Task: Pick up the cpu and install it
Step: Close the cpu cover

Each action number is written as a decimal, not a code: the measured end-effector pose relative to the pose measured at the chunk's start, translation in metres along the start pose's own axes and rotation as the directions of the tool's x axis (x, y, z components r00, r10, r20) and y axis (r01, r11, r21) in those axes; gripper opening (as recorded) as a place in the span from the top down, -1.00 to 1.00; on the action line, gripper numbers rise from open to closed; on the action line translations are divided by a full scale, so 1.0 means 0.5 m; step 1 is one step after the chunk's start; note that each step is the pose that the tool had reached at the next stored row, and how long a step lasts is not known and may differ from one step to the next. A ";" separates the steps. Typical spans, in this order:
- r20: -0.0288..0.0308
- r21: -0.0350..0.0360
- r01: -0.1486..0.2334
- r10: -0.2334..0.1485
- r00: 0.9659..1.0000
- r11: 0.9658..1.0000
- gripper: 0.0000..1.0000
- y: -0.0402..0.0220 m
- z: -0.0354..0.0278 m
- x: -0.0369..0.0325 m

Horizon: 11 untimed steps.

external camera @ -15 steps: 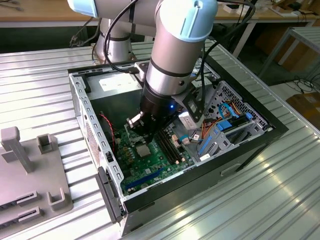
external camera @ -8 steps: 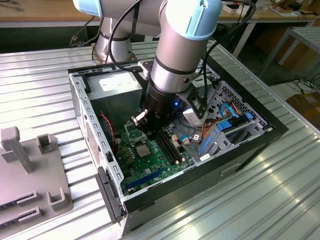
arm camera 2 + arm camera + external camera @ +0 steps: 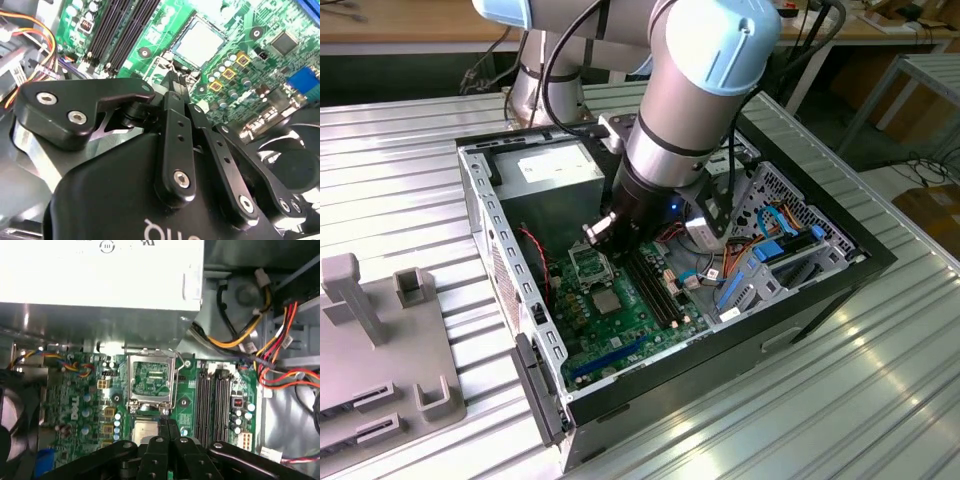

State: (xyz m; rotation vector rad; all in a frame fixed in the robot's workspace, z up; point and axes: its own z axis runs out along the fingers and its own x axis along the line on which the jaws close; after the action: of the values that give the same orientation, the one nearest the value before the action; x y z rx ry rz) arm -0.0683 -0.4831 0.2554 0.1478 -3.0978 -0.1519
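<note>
So the gripper point(image 3: 598, 232) was found hanging low inside the open computer case point(image 3: 490, 215), right over the green circuit board point(image 3: 650, 312). The fingers point(image 3: 176, 107) were seen clenched together at the tips with nothing pinched between them, as far as could be judged from both wrist views. The cpu point(image 3: 607, 302) was spotted lying flat on the board, silver face up, in the open socket point(image 3: 588, 265). The socket itself point(image 3: 150, 379) was seen with its frame flipped up and the chip seated. The relation that matters: in the exterior view the fingertips were lined up over the socket end, and the cpu was laid on the far side of the raised frame from the power supply point(image 3: 552, 168), a bit toward the exterior view's right. In the first wrist view the cpu point(image 3: 146, 431) was shown just next to the fingertips point(image 3: 163, 426), apart from them, not touched. Being square, no long axis could be called for it; its edges were run parallel to the socket frame and the memory slots point(image 3: 212, 397).
</note>
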 end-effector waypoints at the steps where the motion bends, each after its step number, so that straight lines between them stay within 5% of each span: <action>1: -0.004 0.001 0.040 -0.040 0.999 0.999 0.79 0.000 0.000 0.000; 8: -0.018 0.004 0.176 -0.176 0.984 0.984 0.79 0.000 0.002 -0.001; 10: -0.023 0.005 0.225 -0.225 0.974 0.974 0.79 0.000 0.003 -0.001; 11: -0.027 0.005 0.257 -0.257 0.966 0.966 0.79 -0.001 0.003 -0.001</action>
State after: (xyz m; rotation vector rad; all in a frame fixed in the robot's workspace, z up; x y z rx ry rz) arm -0.0679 -0.4832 0.2538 0.5481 -3.0403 -0.1424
